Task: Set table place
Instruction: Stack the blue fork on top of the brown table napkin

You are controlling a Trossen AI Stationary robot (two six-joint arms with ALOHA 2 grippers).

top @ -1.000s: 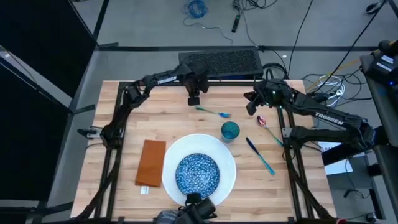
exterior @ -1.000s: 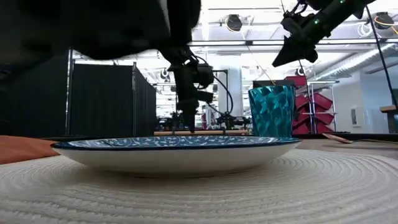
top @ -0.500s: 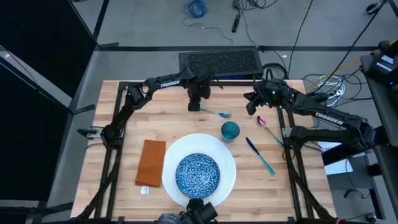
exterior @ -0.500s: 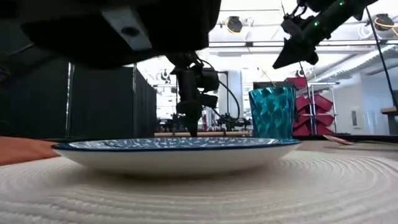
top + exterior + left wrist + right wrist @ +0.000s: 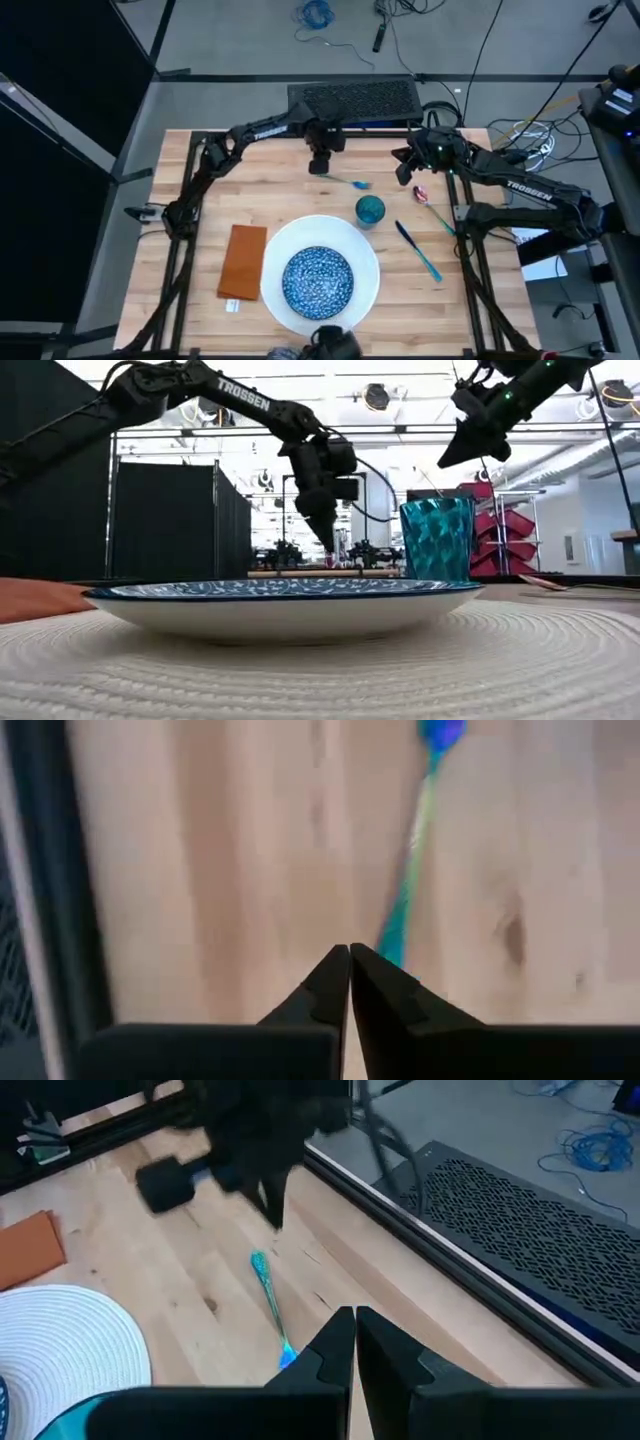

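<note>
The white placemat (image 5: 365, 262) with the blue speckled plate (image 5: 317, 280) on it lies at the near middle of the table (image 5: 200, 180). The orange-brown napkin (image 5: 243, 261) lies flat to its left. The teal cup (image 5: 370, 210) stands upright beyond the plate. A slim teal piece of cutlery (image 5: 347, 181) lies flat at the far middle. My left gripper (image 5: 320, 168) is shut, its tips (image 5: 350, 952) just over that piece's left end (image 5: 395, 940); whether they touch it, I cannot tell. My right gripper (image 5: 405, 178) hangs shut high above the table (image 5: 445, 460).
A dark-and-teal knife (image 5: 418, 250) and a spoon with a reddish bowl (image 5: 432, 207) lie right of the cup. A black perforated panel (image 5: 353, 99) stands behind the table's far edge. A dark thing (image 5: 330, 342) sits at the near edge. Bare wood shows at the far left.
My left gripper has moved toward the table's right edge, to the left end of the teal cutlery, and stays shut. The dark thing that blocked the top of the low view has gone from it. The right arm has kept still.
</note>
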